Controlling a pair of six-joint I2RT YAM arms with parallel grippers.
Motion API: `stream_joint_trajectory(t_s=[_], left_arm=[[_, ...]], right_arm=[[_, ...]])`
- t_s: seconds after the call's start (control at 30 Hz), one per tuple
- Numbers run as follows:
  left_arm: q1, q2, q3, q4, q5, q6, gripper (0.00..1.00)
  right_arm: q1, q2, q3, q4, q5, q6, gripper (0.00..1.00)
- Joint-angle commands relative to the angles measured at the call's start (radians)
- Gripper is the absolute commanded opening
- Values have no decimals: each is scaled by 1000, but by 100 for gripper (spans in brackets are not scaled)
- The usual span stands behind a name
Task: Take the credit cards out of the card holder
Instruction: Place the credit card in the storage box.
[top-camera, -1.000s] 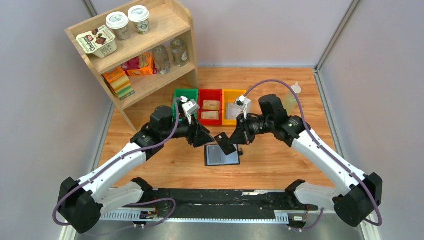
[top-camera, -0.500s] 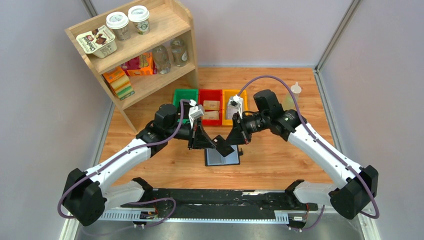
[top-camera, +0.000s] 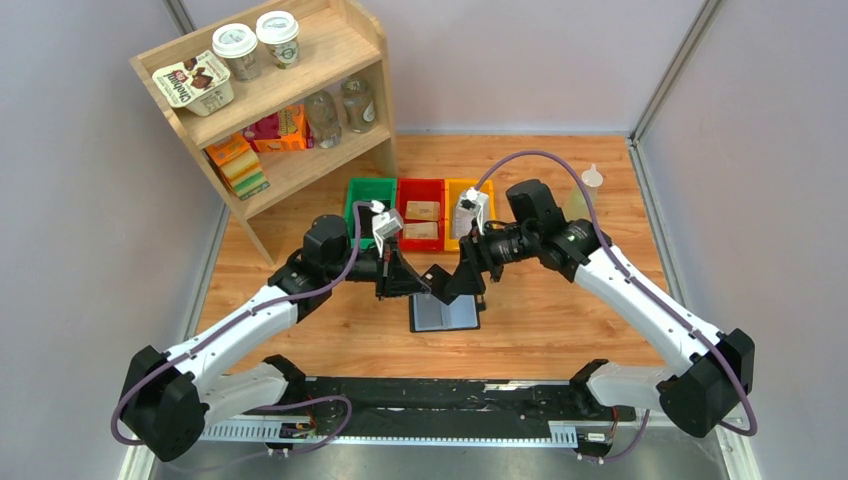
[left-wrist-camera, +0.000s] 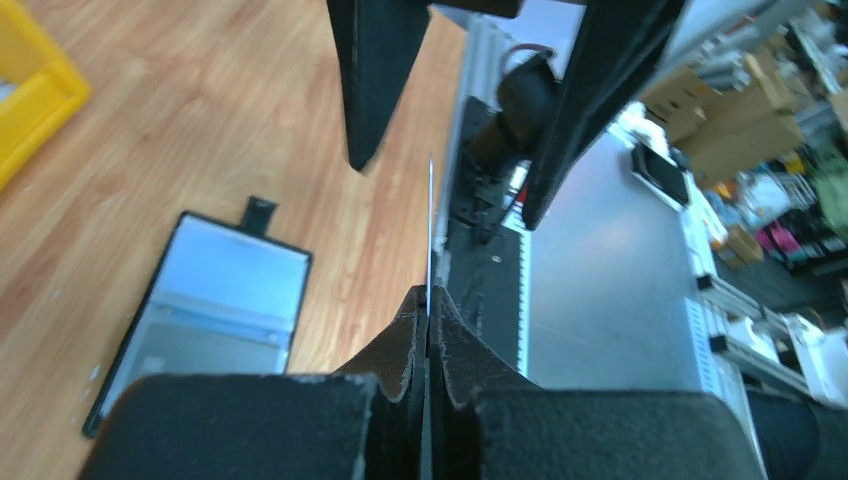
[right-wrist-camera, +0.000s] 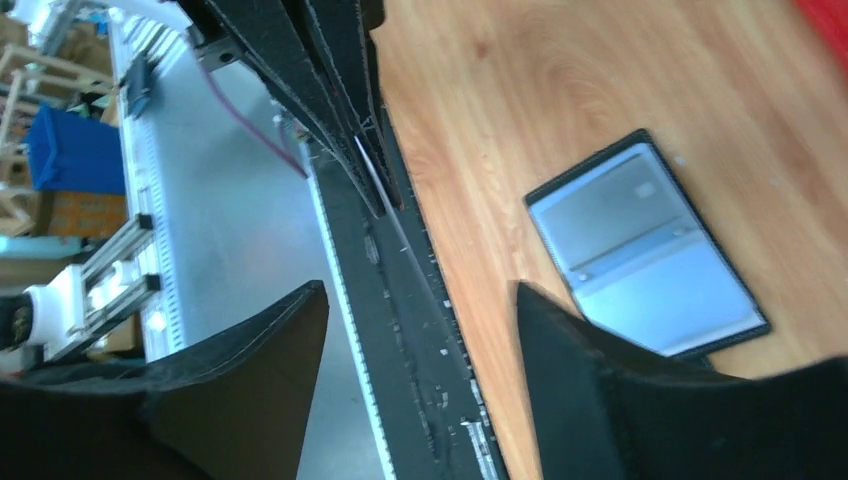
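1 overhead, 2 wrist-close; common card holder (top-camera: 445, 315)

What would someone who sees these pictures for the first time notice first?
At mid-table the left end effector is shut on a thin credit card seen edge-on, and the right end effector faces it, open. Beneath them the card holder lies open on the wooden table, grey-blue inner face up.

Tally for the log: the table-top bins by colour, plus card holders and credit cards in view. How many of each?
Green bin: 1
Red bin: 1
Yellow bin: 1
Card holder: 1
Credit card, pinched edge-on in the left gripper: 1
Total: 5
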Motion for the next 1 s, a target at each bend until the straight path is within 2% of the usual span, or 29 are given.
stream_joint_trajectory(t_s=[0.0,0.13,0.17,0.2,0.33,0.4,0.6,0.73,0.97], left_arm=[[16,-46,-46,35,-217,-55,0],[30,-84,-66,-43,-577,-78,0],[37,-92,-63,-65,-634,-82,0],[40,-92,-60,-100,-754,-87,0],[83,-71,-34,-192,-1016,-122,0],[108,-34,-8,-223,-1082,-127,0],[183,173,123,-278,-1093,-87,0],[203,303,202,-255,-1089,-61,0],[226,462,268,-180,-1030,-87,0]], right_arm=[[-32,-18,-22,61,173,48,75],[-39,-77,-74,126,295,105,87],[-39,-91,-92,143,317,120,88],[-39,-105,-108,160,331,130,89],[-39,-127,-140,162,345,128,90],[-39,-134,-143,157,354,127,91],[-39,-151,-164,177,378,144,94],[-39,-157,-183,188,375,145,98],[-39,-165,-209,205,365,153,99]])
